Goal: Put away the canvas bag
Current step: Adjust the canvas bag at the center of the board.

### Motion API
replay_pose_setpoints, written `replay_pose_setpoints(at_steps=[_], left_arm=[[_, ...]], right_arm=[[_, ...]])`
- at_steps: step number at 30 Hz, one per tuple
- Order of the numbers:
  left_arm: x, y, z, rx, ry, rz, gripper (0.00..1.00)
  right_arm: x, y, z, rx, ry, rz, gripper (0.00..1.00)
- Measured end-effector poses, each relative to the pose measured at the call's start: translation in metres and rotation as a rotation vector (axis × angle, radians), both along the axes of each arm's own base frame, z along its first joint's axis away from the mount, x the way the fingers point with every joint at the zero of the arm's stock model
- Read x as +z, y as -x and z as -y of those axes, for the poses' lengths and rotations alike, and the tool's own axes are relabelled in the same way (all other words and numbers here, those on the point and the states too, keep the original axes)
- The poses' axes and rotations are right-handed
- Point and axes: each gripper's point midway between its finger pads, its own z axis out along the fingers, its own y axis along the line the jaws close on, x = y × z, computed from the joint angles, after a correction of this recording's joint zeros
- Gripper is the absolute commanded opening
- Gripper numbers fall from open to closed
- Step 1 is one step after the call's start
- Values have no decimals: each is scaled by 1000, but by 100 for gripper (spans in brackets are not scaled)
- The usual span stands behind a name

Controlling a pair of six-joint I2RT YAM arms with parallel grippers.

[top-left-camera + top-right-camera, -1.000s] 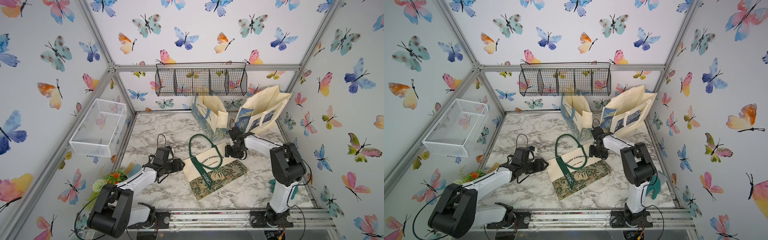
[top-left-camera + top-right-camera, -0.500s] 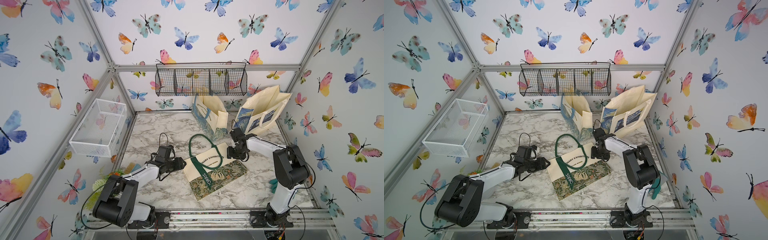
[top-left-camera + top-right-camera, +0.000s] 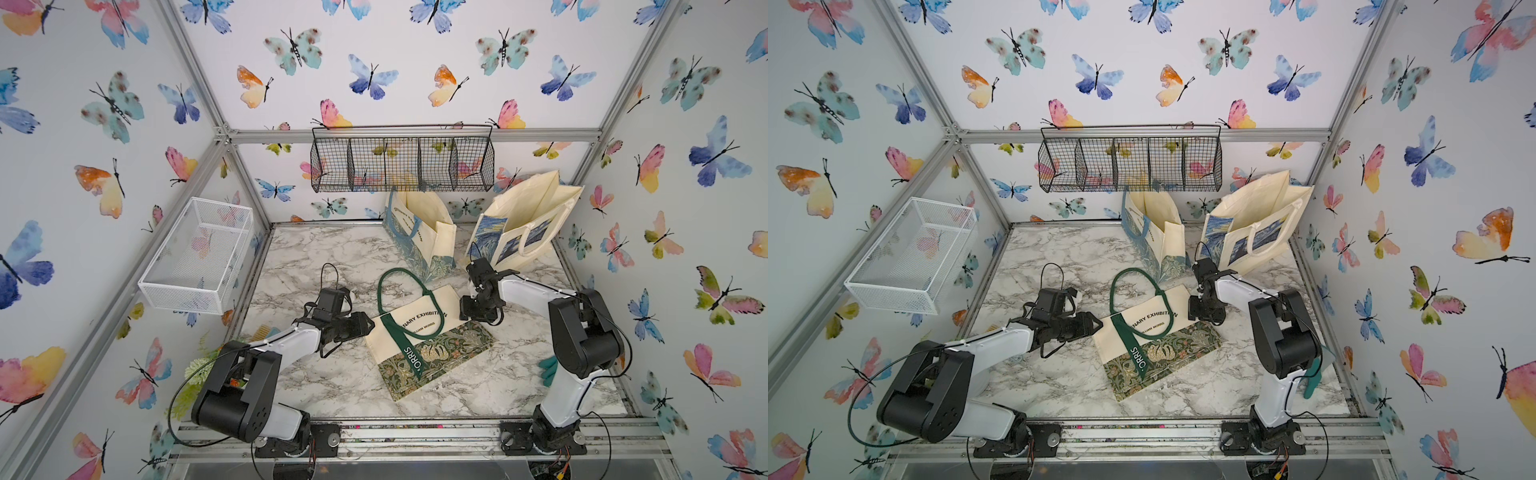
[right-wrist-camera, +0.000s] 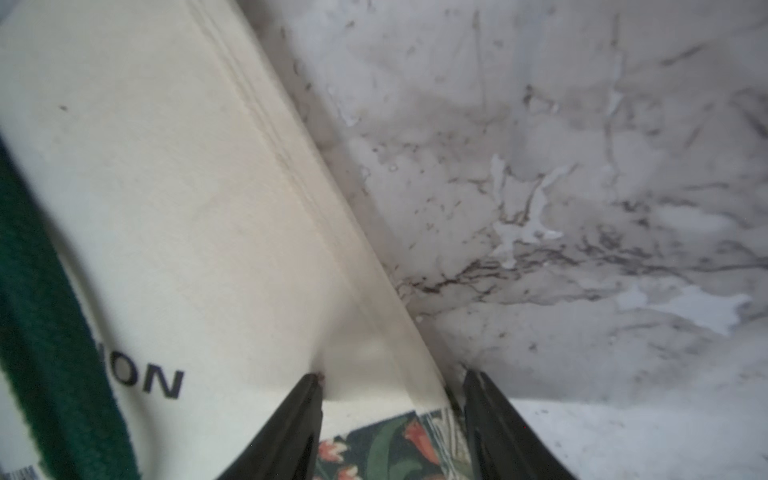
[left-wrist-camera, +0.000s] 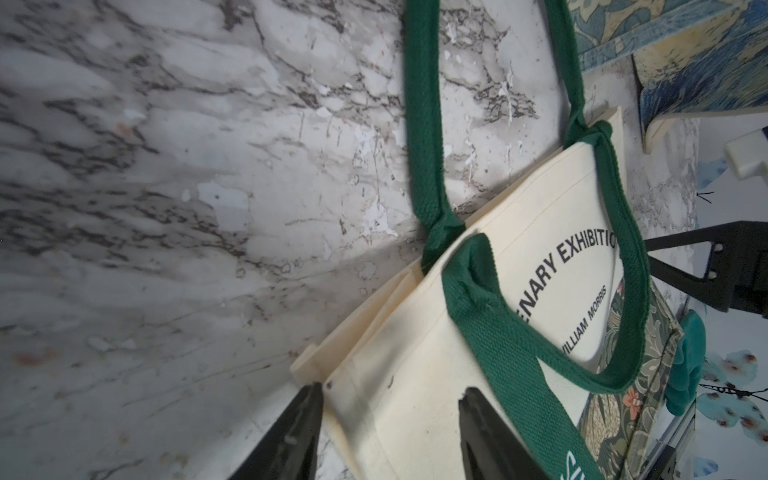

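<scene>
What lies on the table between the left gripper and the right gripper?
The flat cream canvas bag fills that stretch in both top views. The left gripper and right gripper stand open astride its opposite edges.

Extends both arms low and inward; holds left end effector (image 5: 390, 392) and right end effector (image 4: 390, 376) angled downward, jaws parted.

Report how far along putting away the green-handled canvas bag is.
Done: nothing visibly; the canvas bag lies flat on the marble table. In hand: the left hand and right hand, both open, straddle opposite sides of it without gripping. Left: close on it, lift it and stow it; where it goes, I cannot tell.
</scene>
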Motion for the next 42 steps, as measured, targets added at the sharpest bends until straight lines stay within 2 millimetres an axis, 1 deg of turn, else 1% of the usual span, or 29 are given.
replay_pose_setpoints(at_steps=[4, 9, 13, 16, 19, 21, 25, 27, 30, 33, 35, 38, 42], left_arm=[[0, -7, 2, -5, -4, 6, 58], [0, -24, -3, 12, -10, 15, 58], [1, -45, -20, 52, -20, 30, 57], [3, -64, -35, 88, -19, 44, 53], [5, -82, -49, 125, 5, 47, 53], [6, -92, -54, 139, 11, 53, 52], [20, -111, -51, 139, 25, 91, 53], [29, -119, -51, 143, 25, 114, 54], [33, -122, -56, 163, -2, 128, 58], [34, -115, -66, 188, -53, 130, 60], [39, -110, -73, 205, -91, 135, 60], [52, -104, -81, 222, -135, 166, 60], [78, -96, -85, 233, -158, 230, 57]], right_arm=[[1, 3, -10, 18, -64, -4, 55], [3, 14, -35, 80, -125, -19, 54], [4, 21, -54, 118, -157, -38, 54], [6, 24, -64, 124, -195, -58, 54], [7, 28, -74, 133, -229, -77, 54], [7, 31, -81, 140, -250, -89, 54], [8, 34, -87, 137, -270, -104, 54], [8, 34, -87, 136, -268, -102, 54], [12, 28, -85, 133, -239, -80, 55], [17, 17, -80, 126, -192, -36, 55], [23, 11, -76, 121, -163, -5, 55], [36, 2, -73, 117, -139, 41, 55], [57, -12, -79, 118, -160, 102, 55]])
